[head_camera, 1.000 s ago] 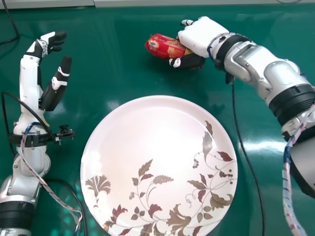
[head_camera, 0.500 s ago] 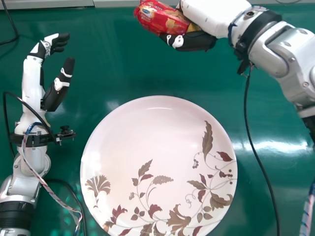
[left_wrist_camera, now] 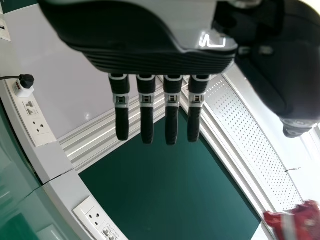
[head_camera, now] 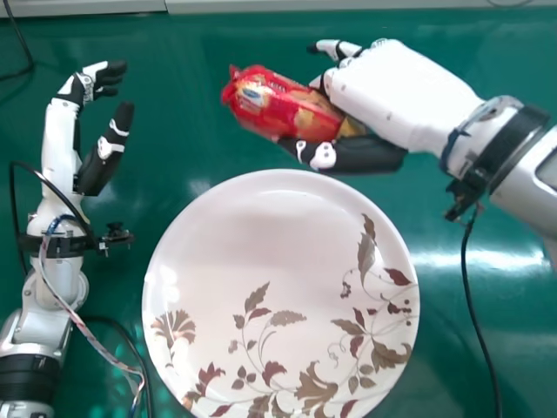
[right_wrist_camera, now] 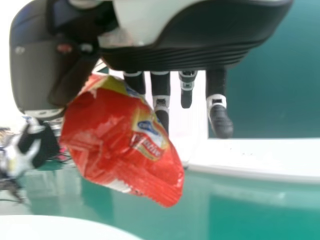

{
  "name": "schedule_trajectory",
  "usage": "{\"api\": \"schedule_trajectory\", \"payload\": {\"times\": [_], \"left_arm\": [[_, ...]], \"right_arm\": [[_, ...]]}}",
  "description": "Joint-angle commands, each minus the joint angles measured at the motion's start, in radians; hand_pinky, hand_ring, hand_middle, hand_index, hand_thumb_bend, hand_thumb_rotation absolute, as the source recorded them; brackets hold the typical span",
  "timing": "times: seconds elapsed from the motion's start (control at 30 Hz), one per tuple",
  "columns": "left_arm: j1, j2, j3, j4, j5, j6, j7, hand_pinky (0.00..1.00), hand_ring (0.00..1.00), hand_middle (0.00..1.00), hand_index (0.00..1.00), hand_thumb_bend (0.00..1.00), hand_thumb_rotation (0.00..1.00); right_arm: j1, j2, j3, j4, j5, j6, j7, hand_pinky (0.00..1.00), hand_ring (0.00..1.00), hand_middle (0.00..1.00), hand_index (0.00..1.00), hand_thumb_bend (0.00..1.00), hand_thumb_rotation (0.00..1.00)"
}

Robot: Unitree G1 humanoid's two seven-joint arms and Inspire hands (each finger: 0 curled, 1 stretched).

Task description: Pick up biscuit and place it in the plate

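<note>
Black-and-white left hand [head_camera: 97, 167]: loosely open, holding nothing, at the head view's ten o'clock
Round white plate with brown leaf pattern [head_camera: 226, 235]: flat on glossy green table [head_camera: 191, 113]
Red biscuit packet [head_camera: 277, 109]: held slantwise beyond the plate's twelve o'clock rim
Black-and-white right hand [head_camera: 392, 91]: half closed, pinching the packet between thumb and fingers, toward the plate's one o'clock

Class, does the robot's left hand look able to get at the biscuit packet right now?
Probably yes: the left hand is open and the biscuit packet juts toward it with nothing between, though the right hand grips its other end.
</note>
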Motion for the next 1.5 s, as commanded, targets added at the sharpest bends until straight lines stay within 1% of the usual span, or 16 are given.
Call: {"api": "schedule_trajectory", "payload": {"times": [0.0,0.07,0.17,0.37,0.47,0.53,0.63,1.0,1.1,1.17,1.23,1.27,1.3,1.33,1.4,1.47], "left_arm": [[0.049,-0.031,-0.017,0.053,-0.011,0.002,-0.004,0.69,0.76,0.78,0.78,0.91,0.41],[0.048,-0.029,-0.018,0.052,-0.011,0.005,-0.008,0.7,0.76,0.78,0.78,0.91,0.42],[0.044,-0.026,-0.018,0.05,-0.002,0.009,-0.005,0.68,0.75,0.77,0.77,0.91,0.42],[0.042,-0.029,-0.019,0.052,-0.017,0.007,-0.02,0.7,0.76,0.77,0.77,0.91,0.41],[0.042,-0.028,-0.017,0.051,-0.015,0.01,-0.022,0.69,0.76,0.77,0.77,0.91,0.4],[0.044,-0.028,-0.017,0.044,-0.014,0.017,-0.024,0.7,0.76,0.78,0.77,0.92,0.41],[0.044,-0.028,-0.017,0.038,-0.008,0.021,-0.021,0.68,0.76,0.78,0.77,0.91,0.41],[0.047,-0.034,-0.016,0.035,-0.03,0.017,-0.037,0.7,0.77,0.79,0.77,0.91,0.4],[0.046,-0.033,-0.017,0.039,-0.032,0.008,-0.039,0.72,0.78,0.8,0.78,0.9,0.4],[0.047,-0.035,-0.016,0.033,-0.026,0.014,-0.034,0.71,0.78,0.8,0.77,0.9,0.4],[0.05,-0.035,-0.016,0.026,-0.017,0.023,-0.029,0.7,0.78,0.8,0.77,0.9,0.41],[0.051,-0.035,-0.016,0.025,-0.015,0.024,-0.028,0.7,0.78,0.8,0.77,0.9,0.41],[0.052,-0.035,-0.017,0.023,-0.013,0.025,-0.027,0.69,0.77,0.81,0.77,0.9,0.4],[0.052,-0.036,-0.017,0.023,-0.013,0.026,-0.028,0.69,0.77,0.81,0.77,0.9,0.4],[0.054,-0.037,-0.018,0.019,-0.016,0.031,-0.031,0.69,0.78,0.81,0.78,0.9,0.4],[0.054,-0.04,-0.02,0.021,-0.025,0.031,-0.037,0.7,0.78,0.82,0.78,0.9,0.4]], "right_arm": [[0.075,0.017,-0.036,-0.05,0.033,-0.03,-0.039,0.14,0.4,0.46,0.5,0.51,0.0],[0.127,0.023,-0.044,-0.074,0.037,-0.043,-0.044,0.17,0.39,0.43,0.5,0.51,0.0],[0.192,0.039,-0.042,-0.105,0.05,-0.04,-0.032,0.19,0.41,0.44,0.5,0.51,0.0],[0.322,0.064,-0.006,-0.146,0.034,-0.061,-0.023,0.2,0.4,0.45,0.49,0.51,0.0],[0.367,0.073,0.021,-0.145,0.024,-0.071,-0.018,0.18,0.4,0.44,0.49,0.51,0.0],[0.376,0.071,0.041,-0.141,0.015,-0.065,0.002,0.17,0.4,0.44,0.5,0.51,0.0],[0.385,0.081,0.062,-0.141,0.01,-0.037,0.03,0.19,0.38,0.44,0.5,0.51,0.0],[0.387,0.088,0.096,-0.126,0.013,-0.057,0.045,0.16,0.39,0.43,0.51,0.51,0.0],[0.389,0.097,0.087,-0.119,0.036,-0.058,0.034,0.2,0.38,0.44,0.49,0.51,0.0],[0.386,0.091,0.08,-0.124,0.059,-0.043,0.055,0.25,0.4,0.46,0.49,0.52,0.0],[0.376,0.073,0.074,-0.139,0.081,-0.018,0.1,0.3,0.41,0.47,0.54,0.54,0.0],[0.373,0.067,0.07,-0.144,0.089,-0.014,0.112,0.35,0.47,0.54,0.61,0.71,0.17],[0.371,0.064,0.065,-0.146,0.096,-0.015,0.117,0.42,0.54,0.62,0.68,0.86,0.32],[0.37,0.061,0.06,-0.144,0.101,-0.022,0.116,0.48,0.6,0.68,0.74,0.94,0.41],[0.371,0.062,0.052,-0.135,0.12,-0.034,0.109,0.55,0.69,0.76,0.8,0.99,0.48],[0.372,0.059,0.046,-0.128,0.133,-0.04,0.107,0.61,0.78,0.84,0.86,1.0,0.52]]}}
